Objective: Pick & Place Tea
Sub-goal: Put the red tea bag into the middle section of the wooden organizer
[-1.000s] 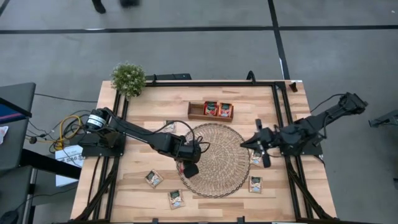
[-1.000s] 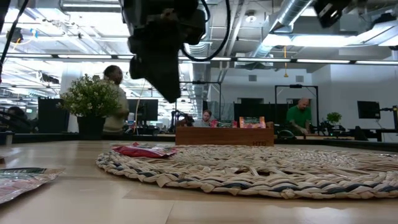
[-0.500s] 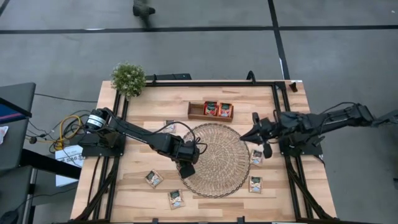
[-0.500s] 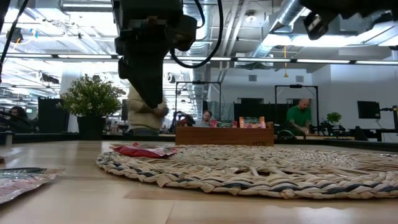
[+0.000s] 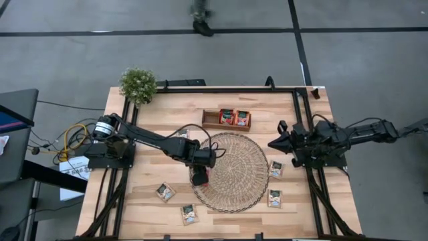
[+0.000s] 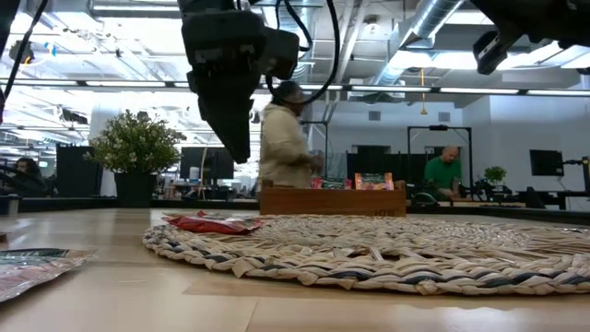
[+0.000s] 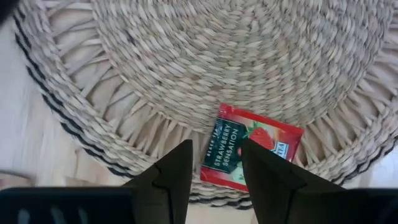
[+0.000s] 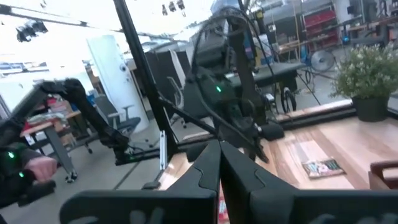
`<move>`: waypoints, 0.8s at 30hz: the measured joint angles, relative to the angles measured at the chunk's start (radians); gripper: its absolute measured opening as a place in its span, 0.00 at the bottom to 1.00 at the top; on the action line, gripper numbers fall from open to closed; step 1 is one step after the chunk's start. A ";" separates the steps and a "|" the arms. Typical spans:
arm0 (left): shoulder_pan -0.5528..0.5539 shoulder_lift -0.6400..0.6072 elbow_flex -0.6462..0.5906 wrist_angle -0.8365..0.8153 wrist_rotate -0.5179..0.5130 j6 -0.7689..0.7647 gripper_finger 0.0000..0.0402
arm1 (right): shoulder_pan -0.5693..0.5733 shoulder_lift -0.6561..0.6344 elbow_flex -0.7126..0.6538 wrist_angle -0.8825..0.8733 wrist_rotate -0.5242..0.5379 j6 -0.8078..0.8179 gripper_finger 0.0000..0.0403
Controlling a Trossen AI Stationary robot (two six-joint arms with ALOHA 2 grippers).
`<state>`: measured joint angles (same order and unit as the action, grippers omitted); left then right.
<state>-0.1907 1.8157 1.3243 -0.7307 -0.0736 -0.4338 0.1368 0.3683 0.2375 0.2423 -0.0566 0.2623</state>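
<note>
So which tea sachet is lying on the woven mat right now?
The red sachet at the mat's left edge, under the left gripper; the others are on bare wood or in the tray.

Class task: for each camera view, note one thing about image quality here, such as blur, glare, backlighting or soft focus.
High view: even light, but the walking person is motion-blurred. Low view: bright ceiling lights leave the left gripper a dark silhouette, and the near sachet is soft. Left wrist view: the strawberry sachet is sharp, the fingers blurred. Right wrist view: the background is washed out.
</note>
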 joint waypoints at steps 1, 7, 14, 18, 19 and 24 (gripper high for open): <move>0.004 0.002 0.000 0.000 0.008 0.012 0.32 | 0.000 -0.006 0.000 0.000 0.000 0.000 0.00; 0.013 0.044 -0.001 0.016 0.047 0.048 0.32 | 0.000 -0.008 0.000 -0.004 0.002 -0.005 0.00; 0.013 0.084 -0.001 0.035 0.062 0.048 0.32 | 0.000 -0.009 0.000 -0.036 0.002 -0.008 0.00; 0.011 0.098 -0.001 0.044 0.078 0.050 0.32 | 0.000 -0.009 0.000 -0.051 0.002 -0.008 0.00; 0.010 0.104 -0.001 0.042 0.077 0.057 0.32 | 0.000 -0.008 0.000 -0.051 0.002 -0.008 0.00; 0.008 0.131 -0.001 0.029 0.077 0.059 0.32 | 0.000 -0.008 0.000 -0.061 0.002 -0.007 0.00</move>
<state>-0.1829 1.9464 1.3238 -0.7017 0.0031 -0.3744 0.1370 0.3599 0.2379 0.1808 -0.0551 0.2550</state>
